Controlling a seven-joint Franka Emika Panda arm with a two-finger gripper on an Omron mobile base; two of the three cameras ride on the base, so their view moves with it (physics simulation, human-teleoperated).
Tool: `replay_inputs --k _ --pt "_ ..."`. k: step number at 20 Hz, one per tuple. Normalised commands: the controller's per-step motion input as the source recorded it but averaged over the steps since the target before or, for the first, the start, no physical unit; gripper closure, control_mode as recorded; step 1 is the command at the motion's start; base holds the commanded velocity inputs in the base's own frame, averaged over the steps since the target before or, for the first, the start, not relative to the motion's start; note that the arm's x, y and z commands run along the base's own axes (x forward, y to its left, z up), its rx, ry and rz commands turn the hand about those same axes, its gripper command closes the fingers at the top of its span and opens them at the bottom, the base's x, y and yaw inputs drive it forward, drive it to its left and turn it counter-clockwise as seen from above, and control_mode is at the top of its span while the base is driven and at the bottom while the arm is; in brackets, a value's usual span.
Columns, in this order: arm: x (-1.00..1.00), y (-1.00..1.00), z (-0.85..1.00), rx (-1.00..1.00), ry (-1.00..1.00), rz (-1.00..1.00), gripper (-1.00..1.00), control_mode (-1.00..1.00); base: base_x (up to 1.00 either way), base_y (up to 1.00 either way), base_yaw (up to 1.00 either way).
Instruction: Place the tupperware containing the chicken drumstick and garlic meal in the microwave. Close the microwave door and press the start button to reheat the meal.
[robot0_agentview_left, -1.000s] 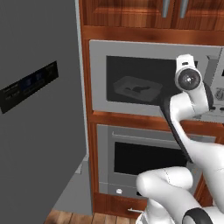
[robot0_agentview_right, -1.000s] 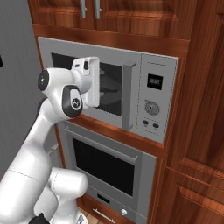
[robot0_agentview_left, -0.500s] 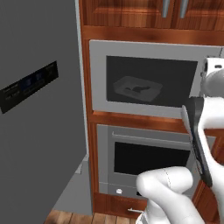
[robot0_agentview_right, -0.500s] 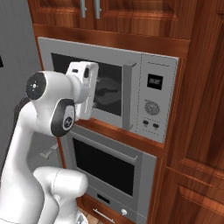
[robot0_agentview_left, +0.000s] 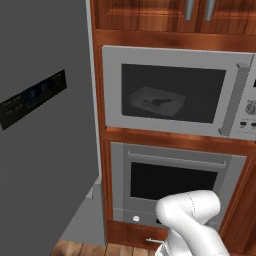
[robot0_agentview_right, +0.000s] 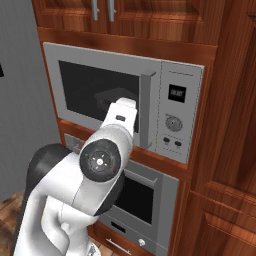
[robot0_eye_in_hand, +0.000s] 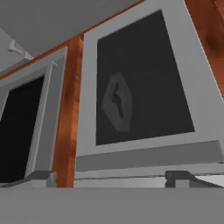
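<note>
Presently we find the microwave door (robot0_agentview_left: 172, 92) closed on the tupperware (robot0_agentview_left: 156, 101); the tool (robot0_eye_in_hand: 111, 177), released, could strike a wrong button (robot0_agentview_right: 171, 143).

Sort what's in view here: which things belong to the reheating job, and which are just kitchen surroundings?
Job: microwave; microwave door, closed; tupperware behind its glass, something dark in it; button panel; gripper, open.

Surroundings: oven below; cabinet doors above; grey fridge on the left.
</note>
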Motion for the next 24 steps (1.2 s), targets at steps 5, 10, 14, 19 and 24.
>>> replay_inputs --k 5,10,14,19,24 --pt "-0.38 -0.32 -0.21 0.05 -0.06 0.18 -1.0 -1.0 0.0 0.0 0.0" --pt "-0.04 0.0 -0.27 0.0 0.0 0.17 1.0 -1.0 0.0 0.0 0.0" --pt "0.04 0.01 -0.16 0.0 0.0 0.1 1.0 -1.0 0.0 0.0 0.0" --pt "0.25 0.0 -0.05 0.01 -0.01 0.0 1.0 -1.0 0.0 0.0 0.0" --pt "0.41 -0.04 -0.16 0.0 0.0 0.0 1.0 -1.0 0.0 0.0 0.0"
